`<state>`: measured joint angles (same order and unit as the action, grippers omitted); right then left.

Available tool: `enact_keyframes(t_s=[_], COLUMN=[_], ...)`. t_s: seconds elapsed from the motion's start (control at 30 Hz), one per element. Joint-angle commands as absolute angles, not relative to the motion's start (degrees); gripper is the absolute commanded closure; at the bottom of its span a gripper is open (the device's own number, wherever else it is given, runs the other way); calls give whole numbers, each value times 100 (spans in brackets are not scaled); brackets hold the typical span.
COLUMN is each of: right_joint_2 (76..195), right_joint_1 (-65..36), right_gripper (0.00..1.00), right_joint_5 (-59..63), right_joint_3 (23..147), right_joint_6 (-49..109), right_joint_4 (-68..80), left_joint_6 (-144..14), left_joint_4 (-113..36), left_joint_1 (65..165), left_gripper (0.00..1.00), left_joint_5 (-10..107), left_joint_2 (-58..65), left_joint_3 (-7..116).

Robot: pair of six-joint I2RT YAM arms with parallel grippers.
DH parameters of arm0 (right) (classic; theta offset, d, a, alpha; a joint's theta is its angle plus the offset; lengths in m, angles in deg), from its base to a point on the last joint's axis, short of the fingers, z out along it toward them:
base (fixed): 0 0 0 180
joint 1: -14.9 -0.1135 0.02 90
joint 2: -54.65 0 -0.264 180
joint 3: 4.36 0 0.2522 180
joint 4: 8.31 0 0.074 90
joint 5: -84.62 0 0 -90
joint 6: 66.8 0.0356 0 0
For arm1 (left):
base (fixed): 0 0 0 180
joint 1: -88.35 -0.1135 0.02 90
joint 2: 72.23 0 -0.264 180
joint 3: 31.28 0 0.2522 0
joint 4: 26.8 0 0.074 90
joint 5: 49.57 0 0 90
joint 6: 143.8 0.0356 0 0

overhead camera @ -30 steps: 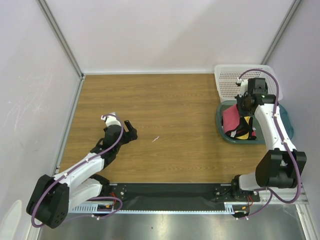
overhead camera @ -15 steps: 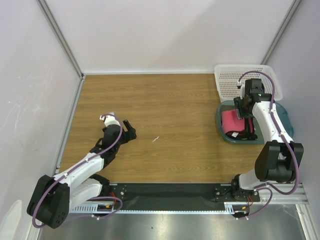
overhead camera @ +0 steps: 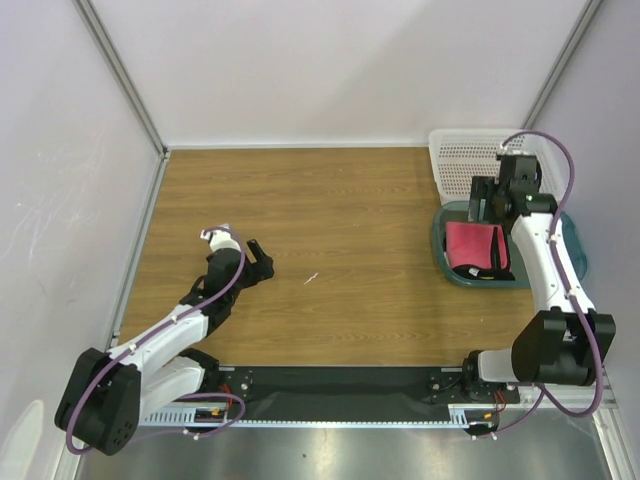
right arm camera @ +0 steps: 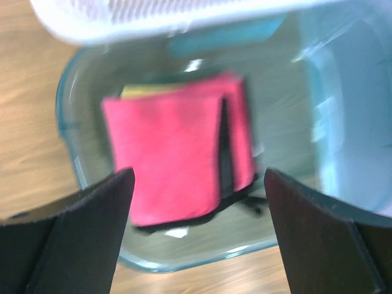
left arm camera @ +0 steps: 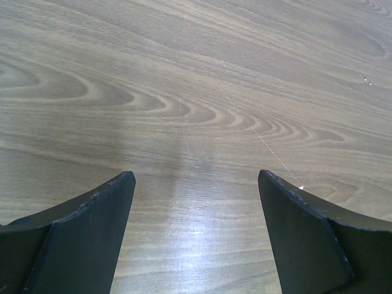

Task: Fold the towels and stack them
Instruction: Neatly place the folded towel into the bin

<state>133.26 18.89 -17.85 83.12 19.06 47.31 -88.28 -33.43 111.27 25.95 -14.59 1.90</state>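
The towels (overhead camera: 477, 248) lie in a folded pile inside the teal tub (overhead camera: 437, 235), pink-red on top. The close view is blurry, but a yellow one (right arm camera: 138, 90) seems to peek out underneath. The white basket (overhead camera: 455, 160) sits just behind the tub. The right gripper (overhead camera: 486, 198) hangs over the pile, its fingers wide apart and holding nothing. Far off on the wooden table (overhead camera: 340, 210), the left gripper (overhead camera: 257, 262) is low, wide apart and holding nothing too.

- Wood tabletop (overhead camera: 370, 230) lay bare across its middle, open to passage.
- White lattice basket (overhead camera: 455, 165) and teal tub (overhead camera: 438, 250) blocked the far right side, one just behind the other.
- Folded towels (right arm camera: 171, 159) covered part of the tub's floor.
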Motion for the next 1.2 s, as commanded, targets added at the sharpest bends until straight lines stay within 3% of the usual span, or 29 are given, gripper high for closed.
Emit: enact_keyframes(t_s=[0.0, 0.07, 0.13, 0.17, 0.2, 0.27, 0.3, 0.4, 0.53, 0.77, 1.0, 1.17], right_joint_2=[13094, 12980, 12936, 12962, 13075, 13234, 13443, 13848, 14323, 14176, 13323, 12743], right_joint_1=[1912, 1921, 1921, 1930, 1956, 1991, 2035, 2062, 2088, 2088, 2079, 2036], right_gripper=[8, 10, 20, 26, 41, 55, 67, 74, 76, 73, 53, 27], right_joint_5=[-1163, -864, -723, -766, -810, -1003, -1099, -1389, -2284, -2217, -1435, -1075], right_joint_3=[7376, 6798, 6400, 6259, 6110, 6082, 6125, 6266, 6678, 6732, 7197, 7628], right_joint_6=[2960, 3426, 3550, 3585, 3612, 3621, 3629, 3568, 3577, 3498, 3533, 3577], right_joint_4=[3842, 3422, 3052, 2745, 2655, 2558, 2566, 2715, 3259, 3366, 3621, 3692], left_joint_6=[-8843, -8896, -8957, -8983, -8984, -9019, -9045, -9089, -9080, -9054, -8905, -8782], left_joint_4=[-3125, -3204, -3213, -3204, -3195, -3256, -3274, -3327, -3476, -3582, -3617, -3792], left_joint_1=[11068, 11068, 11068, 11076, 11068, 11068, 11076, 11068, 11068, 11068, 11076, 11076], left_gripper=[12, 12, 12, 12, 12, 12, 12, 12, 12, 11, 11, 8], left_joint_5=[2786, 2795, 2804, 2821, 2839, 2839, 2822, 2734, 2611, 2584, 2566, 2672], left_joint_2=[-1431, -1440, -1449, -1449, -1432, -1423, -1423, -1449, -1440, -1344, -1256, -1326], left_joint_3=[349, 393, 367, 358, 349, 384, 384, 375, 445, 542, 735, 1139])
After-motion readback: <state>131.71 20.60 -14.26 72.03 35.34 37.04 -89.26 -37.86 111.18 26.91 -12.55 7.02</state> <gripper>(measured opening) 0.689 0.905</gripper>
